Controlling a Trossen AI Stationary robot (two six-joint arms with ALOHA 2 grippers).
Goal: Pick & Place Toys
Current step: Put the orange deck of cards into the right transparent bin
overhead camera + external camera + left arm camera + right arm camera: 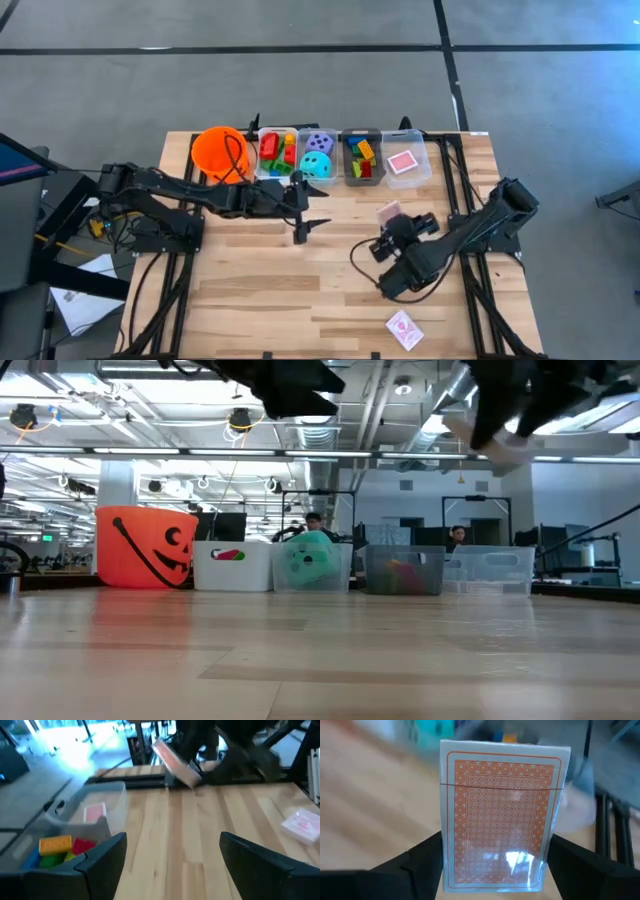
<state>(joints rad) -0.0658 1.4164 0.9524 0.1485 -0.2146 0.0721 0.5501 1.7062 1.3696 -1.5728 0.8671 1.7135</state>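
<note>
Right wrist view: card pack (502,817) in clear wrap, red-and-white back, pinched upright between the right gripper (495,870) fingers. High view: same pack (389,212) raised over the right half of the surface (250,290), short of the row of bins along the far edge. Second card pack (404,328) lying flat near the near edge, right of centre, not yet collected. One more pack (402,163) already in the rightmost clear bin (424,170); bricks (362,158) and dice (318,158) sorted into the neighbouring bins. Left gripper (306,226) hanging near the surface's middle, fingers spread wide, holding nothing. Judged mostly done: held pack to drop, last pack to fetch.
</note>
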